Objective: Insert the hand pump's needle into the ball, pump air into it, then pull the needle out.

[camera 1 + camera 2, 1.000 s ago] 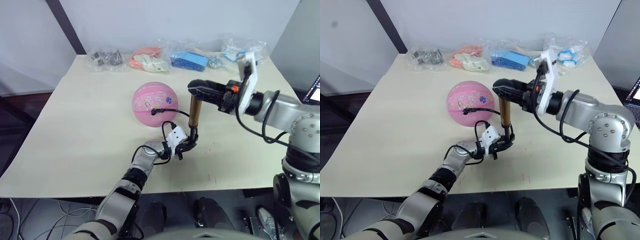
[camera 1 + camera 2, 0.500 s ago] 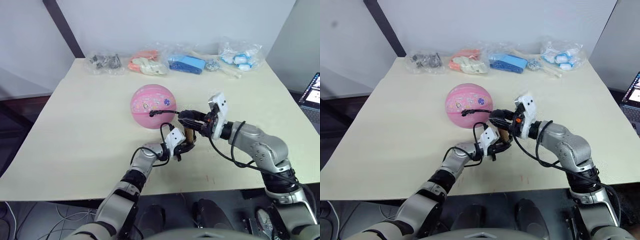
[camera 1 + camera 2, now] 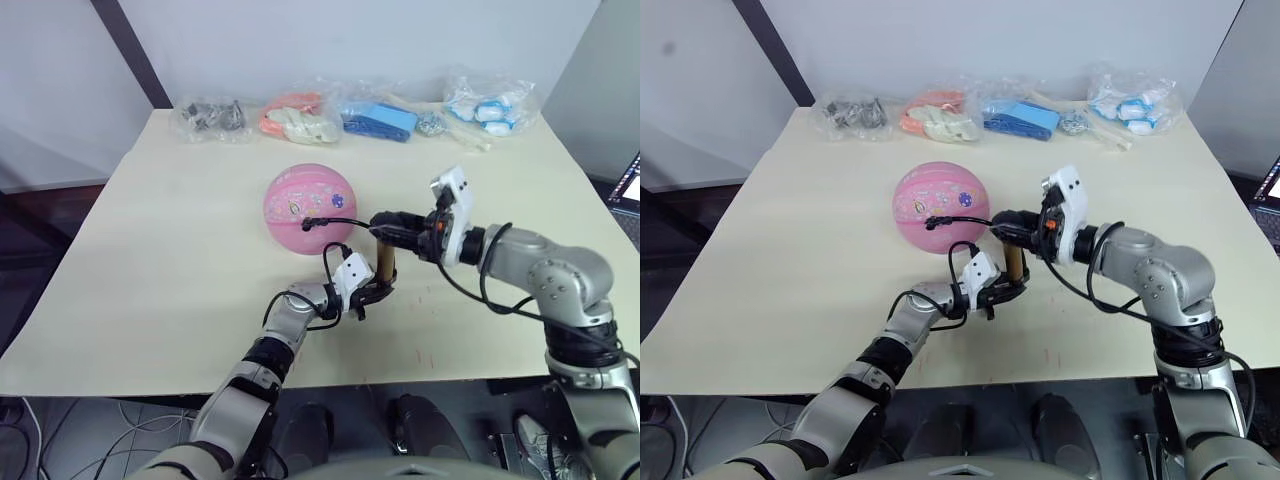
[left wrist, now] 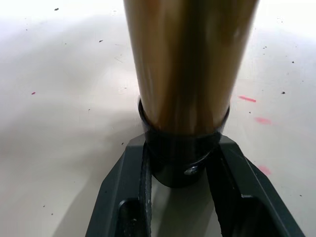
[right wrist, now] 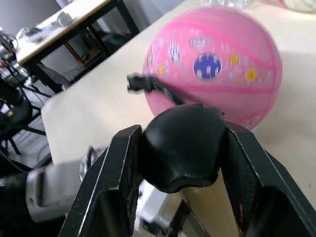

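From the head views, the hand pump (image 3: 384, 263) is seen upright on the table (image 3: 180, 260), just right of the ball (image 3: 309, 209), its base pinched by the left gripper (image 3: 372, 293) so it is likely steadied, its hose (image 3: 340, 222) running to the ball. In the left wrist view, the black bottom cap (image 4: 180, 160) is clamped between both fingers (image 4: 123, 197). In the right wrist view, the T-handle (image 5: 183, 145) is gripped by the right gripper (image 5: 185, 163), seemingly for pumping; the needle cannot be made out.
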{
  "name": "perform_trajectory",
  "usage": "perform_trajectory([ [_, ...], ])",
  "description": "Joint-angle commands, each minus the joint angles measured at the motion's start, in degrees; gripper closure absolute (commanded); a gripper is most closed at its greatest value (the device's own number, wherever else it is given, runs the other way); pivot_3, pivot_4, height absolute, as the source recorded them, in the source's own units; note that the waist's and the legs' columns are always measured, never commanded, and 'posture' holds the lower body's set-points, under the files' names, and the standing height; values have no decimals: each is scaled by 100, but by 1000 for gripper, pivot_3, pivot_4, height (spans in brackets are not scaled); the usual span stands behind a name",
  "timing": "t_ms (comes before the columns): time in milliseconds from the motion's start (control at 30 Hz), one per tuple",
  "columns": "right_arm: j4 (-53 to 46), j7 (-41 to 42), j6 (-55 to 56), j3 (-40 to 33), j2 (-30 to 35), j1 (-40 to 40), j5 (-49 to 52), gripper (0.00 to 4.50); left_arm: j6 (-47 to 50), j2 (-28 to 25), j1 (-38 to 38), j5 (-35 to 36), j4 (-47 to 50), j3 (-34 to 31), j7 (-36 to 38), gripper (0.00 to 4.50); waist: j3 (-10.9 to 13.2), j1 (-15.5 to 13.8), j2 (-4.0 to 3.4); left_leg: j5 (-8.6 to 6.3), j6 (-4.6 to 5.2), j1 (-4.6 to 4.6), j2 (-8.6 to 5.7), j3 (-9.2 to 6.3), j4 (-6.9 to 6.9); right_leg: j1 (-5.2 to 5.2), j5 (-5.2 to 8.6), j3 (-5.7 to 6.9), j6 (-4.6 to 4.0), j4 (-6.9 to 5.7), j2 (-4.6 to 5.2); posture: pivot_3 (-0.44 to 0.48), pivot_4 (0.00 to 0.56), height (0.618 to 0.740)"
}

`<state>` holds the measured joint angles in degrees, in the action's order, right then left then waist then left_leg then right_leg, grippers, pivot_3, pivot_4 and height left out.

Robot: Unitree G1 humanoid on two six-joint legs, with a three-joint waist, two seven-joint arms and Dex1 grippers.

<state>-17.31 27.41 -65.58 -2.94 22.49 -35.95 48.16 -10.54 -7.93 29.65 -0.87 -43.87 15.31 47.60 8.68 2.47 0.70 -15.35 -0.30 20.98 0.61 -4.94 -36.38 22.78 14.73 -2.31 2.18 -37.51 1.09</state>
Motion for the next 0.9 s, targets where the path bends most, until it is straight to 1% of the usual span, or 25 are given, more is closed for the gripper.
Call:
perform_trajectory([
  [33,-466,-237,-379,-579,-64,-578,833,2724,367,-136,-265,-238,-531,71,-114,3437,3,-9,2,0,0,2,0,-1,0,2,0,1,0,0,0,0,150,740],
  [167,-305,-671,-755,-1113,16,-1405,1475,2725,334,-134,-232,-246,-587,74,-100,3437,19,-5,3,0,1,4,-1,2,-1,4,-1,-1,1,-2,3,0,150,740],
  [300,-129,-996,-988,-1377,163,-1944,1927,2725,317,-141,-216,-253,-624,77,-91,3437,25,-7,-1,0,1,7,-1,1,-1,5,-1,1,0,-3,3,0,150,740],
  [367,-56,-1138,-1055,-1429,233,-2113,2115,2725,311,-144,-210,-256,-640,77,-89,3437,32,-9,8,1,1,9,-1,-1,-1,6,-1,3,0,-2,4,0,150,740],
  [500,8,-1262,-1041,-1395,381,-2285,2268,2725,303,-153,-209,-258,-648,82,-79,3437,41,-13,-1,1,1,22,-4,1,-3,16,-2,1,0,-3,7,0,150,740],
  [600,-100,-1211,-976,-1178,400,-1933,2149,2725,303,-161,-215,-260,-642,88,-73,3437,40,-14,-2,1,2,51,-4,1,-11,41,-3,1,0,-9,7,0,150,740],
  [667,-151,-951,-833,-854,478,-1356,1787,2725,306,-166,-220,-261,-632,91,-69,3437,34,-24,8,1,2,64,-4,-3,-17,50,-3,6,-1,-15,7,0,150,740],
  [733,-155,-659,-579,-523,589,-856,1415,2725,312,-171,-228,-262,-615,96,-68,3437,22,-16,16,1,2,64,-3,-6,-18,49,-3,11,0,-14,6,0,150,740],
  [800,-84,-503,-315,-364,536,-538,1218,2726,318,-179,-240,-258,-594,100,-66,3437,6,-9,21,1,2,59,-4,3,-18,45,-3,2,2,-14,7,0,150,740],
  [900,-18,-213,73,66,461,-39,840,2726,328,-196,-260,-256,-560,112,-62,3437,-4,9,22,1,2,38,0,3,-18,34,-2,1,2,-16,1,0,150,740],
])
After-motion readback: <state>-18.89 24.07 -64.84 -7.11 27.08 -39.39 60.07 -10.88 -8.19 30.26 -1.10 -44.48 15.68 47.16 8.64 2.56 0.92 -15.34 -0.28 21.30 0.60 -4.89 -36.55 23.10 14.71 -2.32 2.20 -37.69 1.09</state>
